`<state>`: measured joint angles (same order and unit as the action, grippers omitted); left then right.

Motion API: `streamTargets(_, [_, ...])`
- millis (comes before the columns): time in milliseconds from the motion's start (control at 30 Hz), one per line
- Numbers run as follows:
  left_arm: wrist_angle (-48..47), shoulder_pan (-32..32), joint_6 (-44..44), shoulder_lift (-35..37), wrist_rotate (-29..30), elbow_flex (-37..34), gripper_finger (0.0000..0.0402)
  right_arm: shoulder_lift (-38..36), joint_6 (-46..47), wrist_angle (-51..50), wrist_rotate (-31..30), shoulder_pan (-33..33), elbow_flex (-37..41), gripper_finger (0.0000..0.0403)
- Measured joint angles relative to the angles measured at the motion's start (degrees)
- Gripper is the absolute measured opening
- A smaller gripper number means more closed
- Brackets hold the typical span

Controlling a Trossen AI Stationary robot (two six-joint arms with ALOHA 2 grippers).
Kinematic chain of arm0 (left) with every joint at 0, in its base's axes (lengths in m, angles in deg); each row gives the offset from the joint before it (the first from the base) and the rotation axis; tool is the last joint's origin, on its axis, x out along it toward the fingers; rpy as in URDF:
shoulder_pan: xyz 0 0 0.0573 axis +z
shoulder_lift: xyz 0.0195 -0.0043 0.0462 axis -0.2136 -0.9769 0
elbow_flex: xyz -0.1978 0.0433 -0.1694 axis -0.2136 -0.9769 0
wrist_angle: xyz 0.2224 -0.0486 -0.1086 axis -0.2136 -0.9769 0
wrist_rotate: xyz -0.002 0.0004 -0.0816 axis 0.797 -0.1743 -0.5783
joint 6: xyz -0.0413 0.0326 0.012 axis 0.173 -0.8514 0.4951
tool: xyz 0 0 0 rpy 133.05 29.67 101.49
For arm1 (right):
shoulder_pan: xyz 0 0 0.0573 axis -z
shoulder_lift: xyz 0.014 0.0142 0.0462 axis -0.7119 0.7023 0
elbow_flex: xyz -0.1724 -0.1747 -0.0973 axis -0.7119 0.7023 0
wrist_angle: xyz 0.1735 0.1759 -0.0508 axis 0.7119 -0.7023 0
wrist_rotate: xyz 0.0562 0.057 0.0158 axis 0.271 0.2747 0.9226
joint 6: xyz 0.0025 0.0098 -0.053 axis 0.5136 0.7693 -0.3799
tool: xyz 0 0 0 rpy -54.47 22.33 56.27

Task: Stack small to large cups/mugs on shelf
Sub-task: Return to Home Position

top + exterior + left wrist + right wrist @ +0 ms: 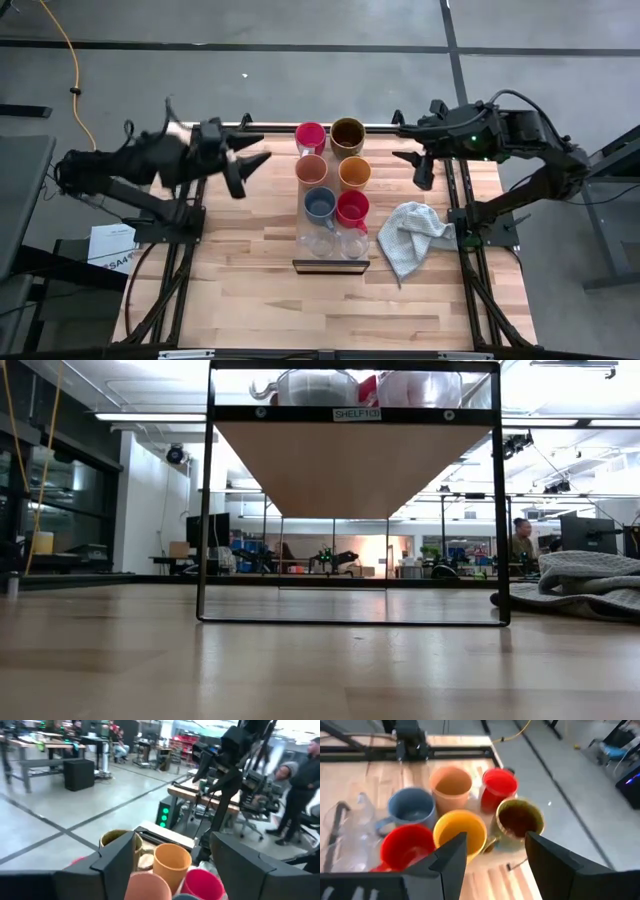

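The fingers (116, 862) of the left gripper (257, 152) stand apart with nothing between them. The fingers (552, 862) of the right gripper (402, 140) are spread as well and hold nothing. Both grippers hang over the far part of the table, one on each side of the shelf. Each points toward the mugs and is apart from them.

The wooden tabletop (230, 290) carries the shelf (331, 266) in its middle, a long pale board raised on a thin dark frame. Its dark edge is turned to the near side. Just beside it, on the right, the pale grey cloth (415, 238) lies crumpled on the table.

All eight cups stand on the board in two lines of four. At the far end is the olive-brown mug (348, 135), the biggest, with the far red mug (310, 135) at its left. Next come the yellow-orange mug (354, 172) and the pale orange mug (311, 168). After them stand the near red mug (352, 209) and the blue mug (320, 204). The two clear glass cups (322, 243) (353, 243) are last, at the dark edge.
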<state>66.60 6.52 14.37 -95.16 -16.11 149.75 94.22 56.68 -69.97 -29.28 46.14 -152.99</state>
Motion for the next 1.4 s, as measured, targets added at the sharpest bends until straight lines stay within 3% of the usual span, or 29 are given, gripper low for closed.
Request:
streamTargets(233, [-0.5,20.65,-0.71,-0.14,-30.1,-2.28,0.0208,-1.54,5.37,-7.87,0.84,0.0,0.0,0.0193])
streamTargets(400, [0.39,30.47,-0.76,0.58,-41.5,-2.42,0.0191,-3.77,5.94,-7.7,0.13,0.0,0.0,0.0193])
streamTargets(567, [-0.44,32.82,-0.84,3.76,-39.75,-0.32,0.0174,-5.97,1.1,0.53,-1.57,0.98,0.0,0.0192])
streamTargets(733, [-4.55,32.82,1.58,7.11,-36.77,-0.29,0.0142,-6.57,-3.92,10.01,4.73,2.83,0.43,0.0192])
streamTargets(867, [-6.25,32.8,6.66,8.75,-36.94,-0.29,0.0111,-9.13,-5.0,19.28,9.3,4.39,10.61,0.0192])
streamTargets(1100, [-5.47,32.8,6.91,9.84,-37.59,-0.34,0.0073,-21.16,-0.61,37.85,9.4,6.4,32.08,0.0192])
streamTargets(1267, [-4.43,32.69,6.91,9.3,-37.7,-0.34,0.0032,-30.02,3.06,44.73,7.44,6.38,38.83,0.0184])
streamTargets(1400, [-2.7,29.71,6.79,8.57,-37.92,-0.84,0.0006,-34.46,3.85,44.86,4.79,6.38,41.46,0.0132])
